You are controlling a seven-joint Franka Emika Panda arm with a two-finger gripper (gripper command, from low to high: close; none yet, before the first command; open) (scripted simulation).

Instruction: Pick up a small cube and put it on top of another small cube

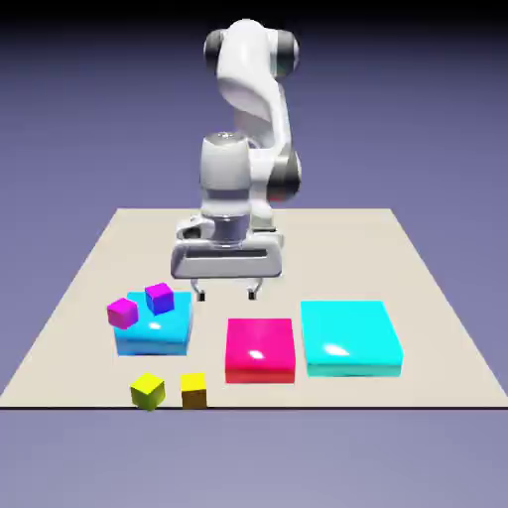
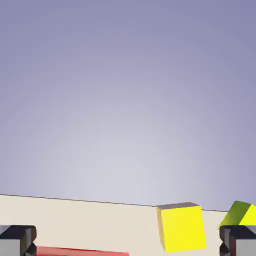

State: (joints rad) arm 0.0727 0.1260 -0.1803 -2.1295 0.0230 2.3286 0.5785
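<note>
The small amber-orange cube [image 1: 193, 390] sits near the table's front edge, to the exterior view's left. In the hand view the same cube [image 2: 181, 227] shows low and right of the middle, looking yellow. Beside it, toward the exterior view's left, lies a lemon-yellow cube [image 1: 148, 391], which peeks in at the hand view's right edge [image 2: 242, 215]. My gripper [image 1: 226, 293] hangs open above the table, behind the flat blocks and well back from the amber cube. Nothing is between its fingertips [image 2: 17, 240].
A purple cube [image 1: 159, 298] and a magenta cube [image 1: 122, 313] rest on a flat blue block [image 1: 159, 337]. A flat pink-red block [image 1: 260, 349] lies just in front of the gripper, its edge [image 2: 80, 251] showing in the hand view. A larger cyan block [image 1: 350, 337] lies beside it.
</note>
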